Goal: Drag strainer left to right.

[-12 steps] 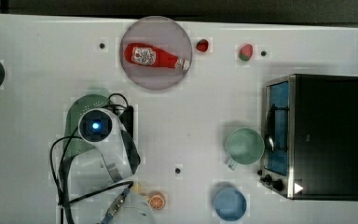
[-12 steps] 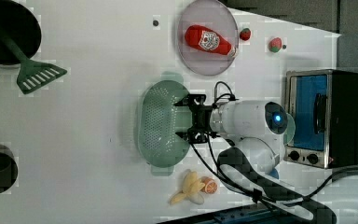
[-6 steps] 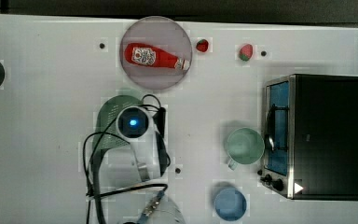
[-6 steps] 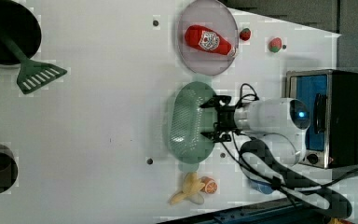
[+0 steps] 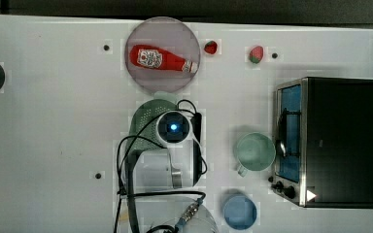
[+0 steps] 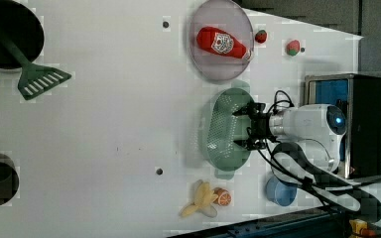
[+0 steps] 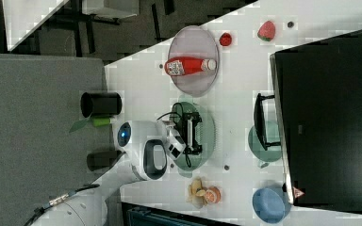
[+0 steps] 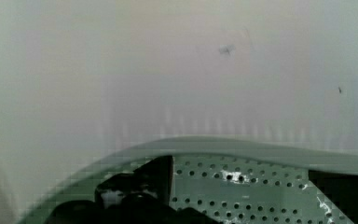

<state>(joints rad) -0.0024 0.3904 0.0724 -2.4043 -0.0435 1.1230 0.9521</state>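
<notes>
The strainer is a pale mint-green oval colander lying just below the ketchup plate in the top view, half covered by my arm. In the left view the strainer is fully visible, and my gripper reaches into its bowl from the left view's right. The jaws are open, spread wide across the bowl, with nothing between them. The right view shows the gripper over the strainer. The wrist view looks at the strainer's holed inside, with a dark finger at each side.
A plate holding a ketchup bottle lies close behind the strainer. To the top view's right stand a mint mug, a blue bowl and a toaster oven. A banana and an orange slice lie near the front edge.
My arm and the strainer have slid together toward the top view's right, from left of the plate to just below it. The jaws stayed open.
</notes>
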